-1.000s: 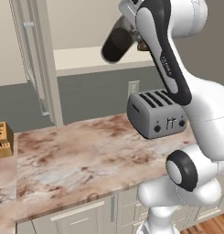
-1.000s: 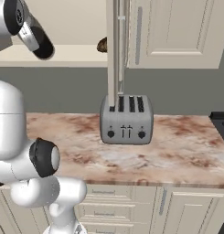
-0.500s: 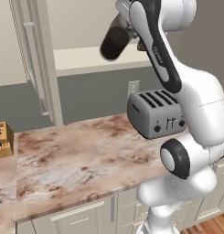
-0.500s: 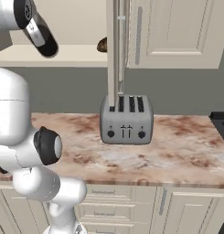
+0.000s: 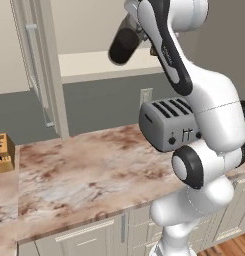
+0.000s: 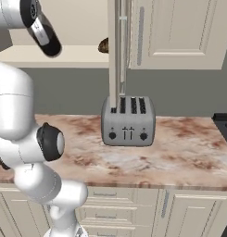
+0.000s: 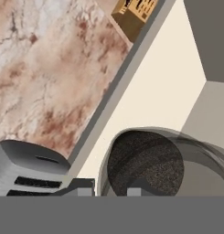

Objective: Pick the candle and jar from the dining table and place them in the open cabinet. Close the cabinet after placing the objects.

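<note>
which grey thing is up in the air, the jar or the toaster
The dark grey translucent cylindrical jar, carried tilted before the pale cabinet shelf. The silver four-slot toaster stands on the marble counter.

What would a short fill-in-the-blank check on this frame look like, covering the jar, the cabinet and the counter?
1. The hand holds the ____ tilted in front of the open cabinet's shelf.
2. The silver toaster has ____ slots on top.
3. The cabinet door stands ____.
4. At the left end of the marble counter sits a wooden ____ block.

Missing words: jar; four; open; knife
</note>
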